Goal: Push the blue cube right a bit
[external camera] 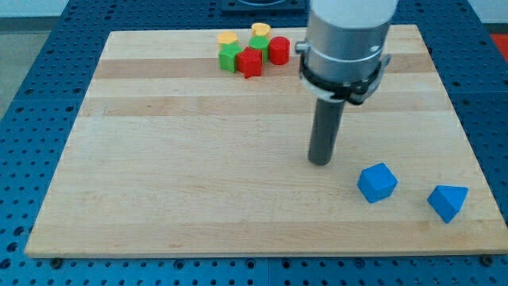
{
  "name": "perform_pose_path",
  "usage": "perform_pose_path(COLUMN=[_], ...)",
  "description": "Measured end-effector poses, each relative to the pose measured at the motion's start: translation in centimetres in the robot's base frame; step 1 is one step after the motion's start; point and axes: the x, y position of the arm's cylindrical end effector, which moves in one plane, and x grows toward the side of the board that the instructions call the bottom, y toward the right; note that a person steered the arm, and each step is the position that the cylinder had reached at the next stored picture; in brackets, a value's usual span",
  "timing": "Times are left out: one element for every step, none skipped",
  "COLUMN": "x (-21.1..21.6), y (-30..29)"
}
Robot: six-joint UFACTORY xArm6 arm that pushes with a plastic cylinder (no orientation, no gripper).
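Note:
The blue cube [377, 182] lies on the wooden board [175, 159] at the view's lower right. My tip [320, 162] rests on the board just to the left of the cube and slightly above it in the view, with a small gap between them. The dark rod rises from the tip to the grey arm body [348, 44]. A second blue block [448, 201], wedge-like in shape, lies to the right of the cube near the board's right edge.
A cluster of blocks sits at the view's top centre: a yellow block [228, 37], a yellow block [259, 30], a green block [230, 57], a green block [259, 43], a red block [249, 63] and a red cylinder [279, 50]. Blue perforated table surrounds the board.

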Motion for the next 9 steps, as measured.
perform_pose_path(x=[3.6,6.1,6.2,5.4,4.8,4.6,4.0,3.6,3.6], y=[0.1,1.7,2.7,2.9,3.9,5.6,7.2,7.4,7.4])
